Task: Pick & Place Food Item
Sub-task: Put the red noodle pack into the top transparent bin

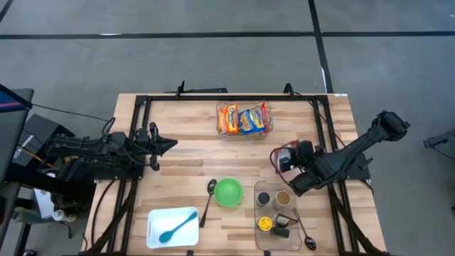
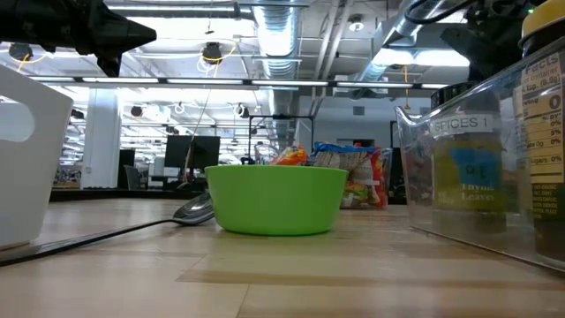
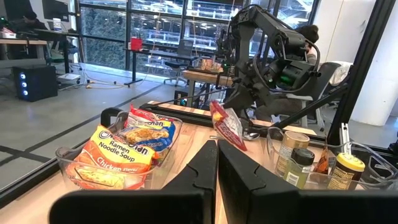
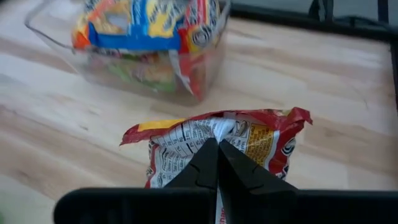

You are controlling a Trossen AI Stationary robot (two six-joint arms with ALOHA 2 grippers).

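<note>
A clear bin (image 1: pixel 244 119) at the table's far middle holds several ramen packets (image 3: pixel 118 155). My right gripper (image 1: pixel 290 161) is to the right of the bin and nearer the front, shut on a red and white ramen packet (image 1: pixel 281 156). The packet also shows in the right wrist view (image 4: pixel 261 140) and the left wrist view (image 3: pixel 229 127). My left gripper (image 1: pixel 167 144) is shut and empty over the table's left part, pointing right. A green bowl (image 1: pixel 228 192) stands near the front middle. My right gripper pinches the packet's printed back (image 4: pixel 221 129) between its two fingers, a little in from the crimped red edge (image 4: pixel 211 118). The wrapper puckers at the fingertips. In the left wrist view the packet hangs tilted below the fingers, its lower end (image 3: pixel 239 144) clear of the table.
A metal spoon (image 1: pixel 210 195) lies left of the bowl. A white tray (image 1: pixel 160 229) with a teal spoon (image 1: pixel 178 227) sits at the front left. A clear spice container (image 1: pixel 281 213) with jars stands at the front right. A black frame (image 1: pixel 213 98) runs around the table.
</note>
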